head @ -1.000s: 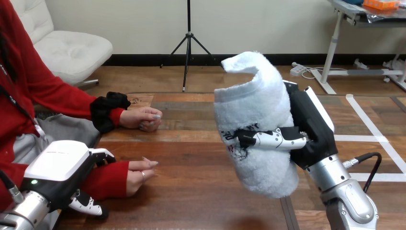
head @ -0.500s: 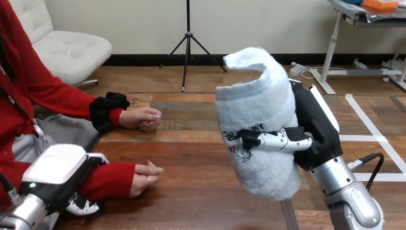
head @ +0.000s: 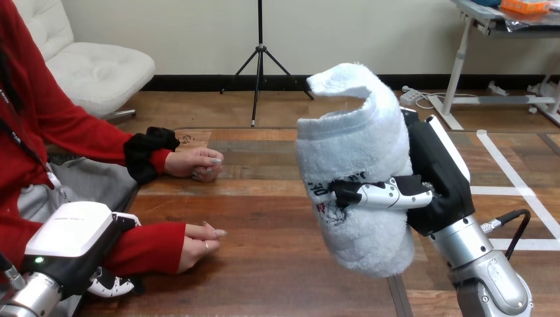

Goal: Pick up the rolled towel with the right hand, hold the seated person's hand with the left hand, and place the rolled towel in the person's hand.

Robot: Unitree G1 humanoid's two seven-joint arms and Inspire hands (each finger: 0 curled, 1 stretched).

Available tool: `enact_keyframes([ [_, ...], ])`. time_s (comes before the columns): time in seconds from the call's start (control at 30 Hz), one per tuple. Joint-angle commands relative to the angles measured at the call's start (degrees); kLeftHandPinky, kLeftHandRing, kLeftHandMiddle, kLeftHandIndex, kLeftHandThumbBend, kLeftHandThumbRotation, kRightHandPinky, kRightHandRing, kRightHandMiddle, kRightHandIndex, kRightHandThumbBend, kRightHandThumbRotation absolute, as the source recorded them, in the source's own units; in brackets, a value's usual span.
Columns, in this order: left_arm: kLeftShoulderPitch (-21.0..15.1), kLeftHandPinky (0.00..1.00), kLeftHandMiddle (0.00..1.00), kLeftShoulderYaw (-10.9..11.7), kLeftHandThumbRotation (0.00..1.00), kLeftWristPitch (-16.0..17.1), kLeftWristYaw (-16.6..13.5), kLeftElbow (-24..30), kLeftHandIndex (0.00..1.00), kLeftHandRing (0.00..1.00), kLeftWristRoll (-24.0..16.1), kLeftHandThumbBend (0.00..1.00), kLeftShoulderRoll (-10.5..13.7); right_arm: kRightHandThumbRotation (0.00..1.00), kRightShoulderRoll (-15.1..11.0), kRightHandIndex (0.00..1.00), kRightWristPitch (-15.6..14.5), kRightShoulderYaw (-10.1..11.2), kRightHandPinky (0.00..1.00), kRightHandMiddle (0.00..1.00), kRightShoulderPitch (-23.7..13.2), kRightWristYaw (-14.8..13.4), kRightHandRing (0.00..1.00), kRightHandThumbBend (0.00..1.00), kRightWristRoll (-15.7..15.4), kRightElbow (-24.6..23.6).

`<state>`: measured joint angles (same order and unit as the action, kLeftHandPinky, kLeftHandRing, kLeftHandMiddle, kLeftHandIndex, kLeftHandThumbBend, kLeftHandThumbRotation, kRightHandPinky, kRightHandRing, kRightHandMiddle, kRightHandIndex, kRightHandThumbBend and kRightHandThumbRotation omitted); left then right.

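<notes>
At right of centre, raised over the wooden table (head: 264,271), the right hand (head: 439,178) grasps the rolled towel (head: 353,145) — its thumb (head: 383,195) lies across the towel's front, with the palm behind. The white towel stands nearly upright. Its top end is a loose flap curling over, and its lower end is clear of the table. At lower left, the left hand (head: 69,241) lies against the red sleeve (head: 148,246) of the person's nearer forearm, white back shell upward; whether it grips the forearm cannot be told. Past the sleeve's cuff, the person's nearer hand (head: 198,241) rests on its edge on the table, fingers loosely bent, holding nothing. Farther back, the person's other hand (head: 195,164) rests on the table, loosely closed — well apart from the towel.
</notes>
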<state>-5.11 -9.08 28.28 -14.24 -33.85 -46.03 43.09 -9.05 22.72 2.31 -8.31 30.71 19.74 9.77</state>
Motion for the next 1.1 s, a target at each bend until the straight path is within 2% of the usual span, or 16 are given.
enact_keyframes([
  [0.0,-2.75,0.42,0.49,-1.26,0.0,0.27,-1.44,-1.18,0.54,0.44,0.16,0.99,0.47,0.0,0.3,0.44,-0.14,0.71,0.2,0.39,-1.89,0.25,0.26,0.87,1.56,-3.54],
  [0.1,-2.7,0.42,0.48,-1.36,0.0,0.15,-1.31,-0.97,0.53,0.44,0.61,0.98,0.37,0.0,0.38,0.44,-0.18,0.66,0.2,0.39,-1.77,0.33,0.26,0.87,1.62,-3.73],
  [0.5,-2.29,0.38,0.45,-1.54,0.0,-0.25,-4.25,-0.08,0.48,0.4,0.84,0.95,-0.27,0.0,0.62,0.44,-0.49,0.48,0.2,0.38,-1.87,0.49,0.26,0.87,1.51,-3.47],
  [0.8,-2.0,0.34,0.41,-1.3,0.0,0.6,-6.23,0.49,0.44,0.36,1.42,0.94,-0.64,0.0,1.14,0.43,0.04,0.15,0.2,0.38,-2.76,0.23,0.25,0.87,0.38,-1.38],
  [1.07,-1.09,0.31,0.39,-0.69,0.0,-0.48,-5.82,3.18,0.42,0.34,1.96,0.92,-0.94,0.0,1.93,0.43,-0.26,-0.39,0.19,0.38,-3.75,0.6,0.24,0.86,-0.03,1.49],
])
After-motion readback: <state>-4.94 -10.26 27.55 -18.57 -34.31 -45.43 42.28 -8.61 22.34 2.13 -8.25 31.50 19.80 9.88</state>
